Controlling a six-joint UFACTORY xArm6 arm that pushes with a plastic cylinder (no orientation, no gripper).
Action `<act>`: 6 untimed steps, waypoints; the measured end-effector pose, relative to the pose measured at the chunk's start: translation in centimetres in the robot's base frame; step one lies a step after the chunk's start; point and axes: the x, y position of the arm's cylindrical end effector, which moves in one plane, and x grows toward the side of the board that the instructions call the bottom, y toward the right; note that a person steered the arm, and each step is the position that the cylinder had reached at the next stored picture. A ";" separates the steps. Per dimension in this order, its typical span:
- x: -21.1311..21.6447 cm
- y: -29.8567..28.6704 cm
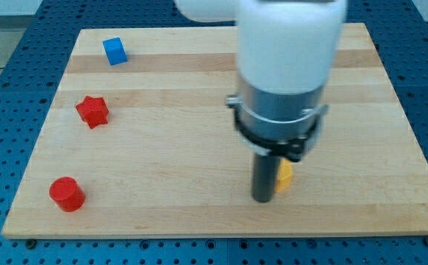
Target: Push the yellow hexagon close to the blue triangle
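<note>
**Rod tip set against a yellow block near the board's lower edge**

A pale wooden board (199, 184), made of glued planks with visible grain, is laid on a blue perforated metal bench (8, 59) whose hole grid is seen on every side of it. A dark cable is seen at the view's far left edge.

The arm's white and grey body (284, 81) is hung over the board's right half, and my tip (264, 199) is placed on the wood near the view's bottom edge. No gripper is fitted; only the dark rod is carried. A small yellow block (284, 175), its shape mostly hidden by the rod, is seen just right of the tip, touching or nearly touching the rod.

A blue block (114, 51), shape unclear, is placed near the top left corner, well apart from the yellow one. A red star block (92, 111) and a red cylinder block (67, 193) are kept along the left edge.

A wide stretch of bare wood is left between the tip and the left-hand blocks.
</note>
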 end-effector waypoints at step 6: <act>-3.1 0.2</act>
